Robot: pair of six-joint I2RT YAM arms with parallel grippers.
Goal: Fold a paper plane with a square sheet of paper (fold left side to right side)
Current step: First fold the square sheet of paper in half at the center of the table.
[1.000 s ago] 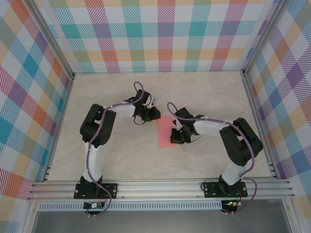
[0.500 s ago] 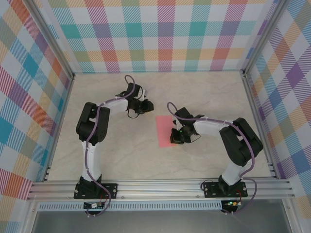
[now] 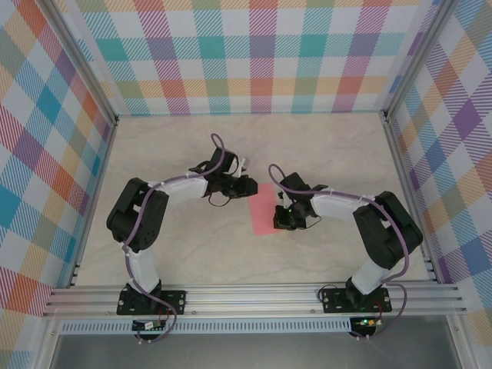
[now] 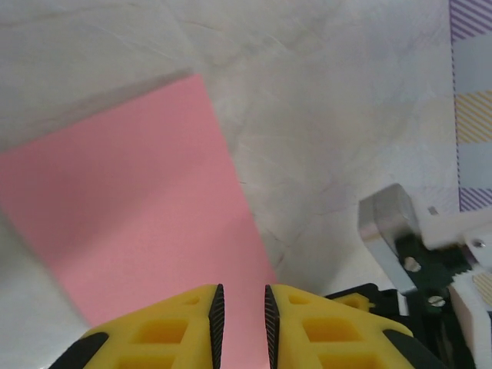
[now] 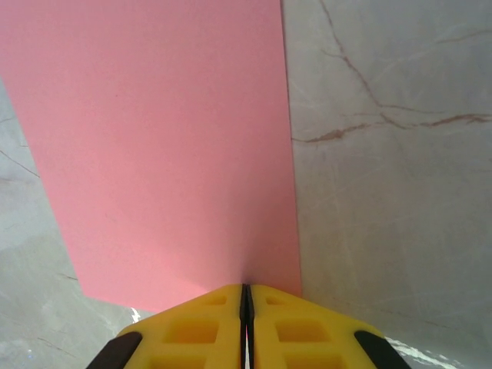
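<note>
Nearest, between the arm bases and the work, the marbled counter (image 3: 207,254) is bare, so there is room to draw a flap or an arm back this way.

Next come the right fingers (image 5: 246,304), nearly closed with a slight gap. Their tips sit on an edge of the pink paper (image 5: 169,138) close to a corner, toward its near right part. Whether they nip that edge or merely press it down I cannot tell.

The paper lies flat at mid-counter between the two arms. It is a long narrow strip rather than a square, which I take to mean it is doubled over once. It should handle as light, thin and limp. It would skid easily on the smooth counter, crumple or tear if pinched hard, and be awkward to lift from the middle. The best hold, I judge, is a free edge or corner, with one side pinned while the other is peeled up and carried across.

Over its far left part are the left fingers (image 4: 242,298), parted by a narrow slit and holding nothing, with pink showing through the slit.

Beyond them open counter runs to the chequered walls (image 3: 261,69), well apart from the paper. The tighter limit is the two wrists, near each other across the strip.
</note>
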